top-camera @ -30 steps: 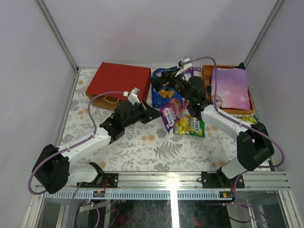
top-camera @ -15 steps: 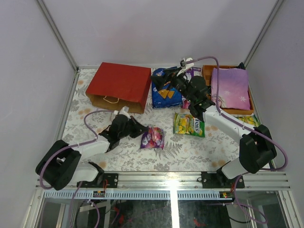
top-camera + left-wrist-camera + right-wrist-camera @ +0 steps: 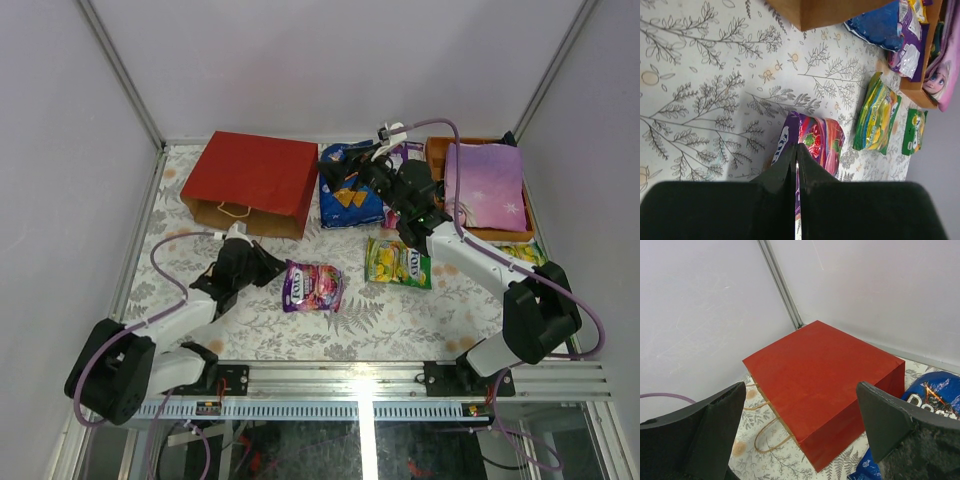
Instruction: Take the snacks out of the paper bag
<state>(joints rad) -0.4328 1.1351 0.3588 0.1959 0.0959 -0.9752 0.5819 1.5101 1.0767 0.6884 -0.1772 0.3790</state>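
The red paper bag (image 3: 255, 180) lies on its side at the back left, its cord handles toward the front; it fills the right wrist view (image 3: 825, 375), and its brown edge (image 3: 825, 10) shows in the left wrist view. My left gripper (image 3: 270, 272) is low over the table, shut on the edge of a purple packet (image 3: 313, 287) (image 3: 817, 142), which rests on the table. My right gripper (image 3: 365, 175) (image 3: 800, 390) hangs open and empty above the blue Doritos bag (image 3: 348, 195) (image 3: 935, 395), right of the paper bag. A yellow-green packet (image 3: 398, 264) (image 3: 877, 120) lies in front.
An orange tray (image 3: 437, 155) at the back right carries the lilac princess-print item (image 3: 487, 185). A small green pack (image 3: 520, 252) (image 3: 913, 132) lies just in front of the tray. White walls close in the table on three sides.
My left gripper has carried the purple packet from mid-air near the Doritos bag down and back to the front left, where it now rests on the table. The right gripper barely moved.
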